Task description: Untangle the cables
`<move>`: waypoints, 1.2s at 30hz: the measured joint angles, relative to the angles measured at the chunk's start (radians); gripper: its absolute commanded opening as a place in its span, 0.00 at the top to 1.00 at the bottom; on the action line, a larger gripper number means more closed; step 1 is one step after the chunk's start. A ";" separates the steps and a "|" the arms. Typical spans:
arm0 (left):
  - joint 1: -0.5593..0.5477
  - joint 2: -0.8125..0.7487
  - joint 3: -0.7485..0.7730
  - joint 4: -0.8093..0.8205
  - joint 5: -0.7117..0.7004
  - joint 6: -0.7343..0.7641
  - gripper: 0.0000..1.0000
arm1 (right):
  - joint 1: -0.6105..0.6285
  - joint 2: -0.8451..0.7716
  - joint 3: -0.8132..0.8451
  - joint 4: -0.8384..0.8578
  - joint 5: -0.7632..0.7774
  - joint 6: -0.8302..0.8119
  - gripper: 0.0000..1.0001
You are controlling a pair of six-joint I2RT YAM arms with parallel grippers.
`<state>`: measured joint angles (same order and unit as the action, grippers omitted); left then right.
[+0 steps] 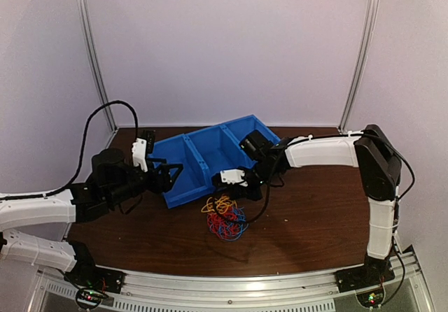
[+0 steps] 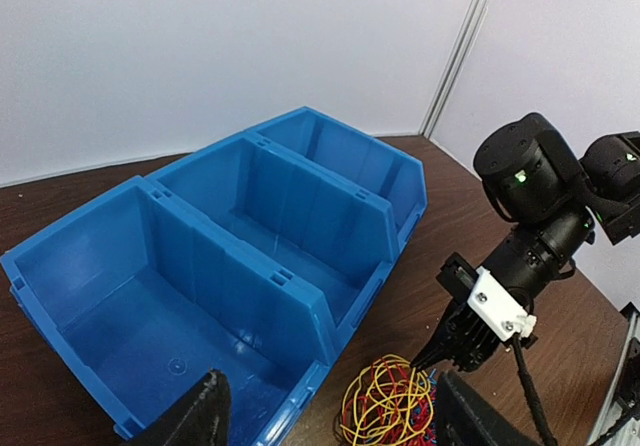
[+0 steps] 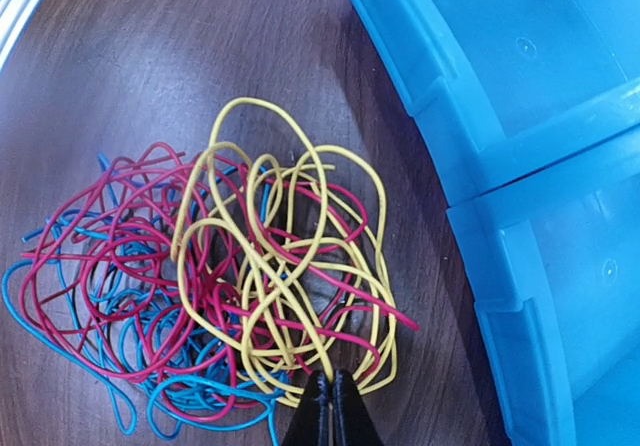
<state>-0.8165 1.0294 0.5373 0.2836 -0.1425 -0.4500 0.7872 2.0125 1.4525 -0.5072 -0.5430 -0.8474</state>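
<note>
cables [image 1: 224, 217]: here we are, one tangled heap of yellow, red and blue lying on the worktop [image 1: 315, 214], just in front of the blue bin [image 1: 210, 154].
top view: we get the layout. the bin sits slantwise across the middle, the left tool [image 1: 168, 175] is at its near left end, and the right tool [image 1: 225, 188] points down at the heap's far edge.
right wrist view: here we see the colours sorted. the yellow loops of the cables [image 3: 230, 296] lie on top nearest the bin [image 3: 520, 116], with red and blue spreading away over the worktop [image 3: 150, 66].
right tool [image 3: 330, 406]: tips pressed together right at the edge of the yellow loops. we cannot tell whether a strand is caught between them.
left wrist view: we look into the bin [image 2: 300, 311] and its three compartments, which the other views barely show. the right tool [image 2: 422, 361] touches down on the yellow top of the cables [image 2: 385, 406].
left tool [image 2: 330, 381]: spread wide, its dark fingers [image 2: 200, 416] framing the bin's near corner and the heap, well above the worktop [image 2: 60, 196].
</note>
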 measured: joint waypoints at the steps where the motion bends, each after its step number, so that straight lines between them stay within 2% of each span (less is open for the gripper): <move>1: 0.000 0.005 0.000 0.002 0.001 0.004 0.29 | 0.000 0.000 0.000 -0.001 -0.001 0.001 1.00; 7: 0.000 0.073 -0.002 0.056 0.061 0.044 0.29 | 0.000 -0.034 0.008 -0.047 -0.034 0.044 1.00; 15: 0.000 0.156 -0.062 0.249 0.227 0.104 0.29 | 0.000 -0.222 0.068 -0.105 -0.141 0.143 1.00; 21: -0.003 0.235 -0.053 0.339 0.296 0.122 0.29 | -0.002 -0.310 0.082 -0.138 -0.195 0.206 1.00; 31: -0.124 0.379 -0.018 0.538 0.365 0.168 0.29 | -0.007 -0.383 0.078 -0.140 -0.220 0.296 1.00; 36: -0.154 0.506 0.064 0.580 0.362 0.175 0.39 | -0.010 -0.426 0.078 -0.146 -0.230 0.314 1.00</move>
<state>-0.9707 1.5352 0.6018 0.8639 0.2192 -0.2752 0.7776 1.5867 1.5307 -0.6537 -0.7731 -0.5335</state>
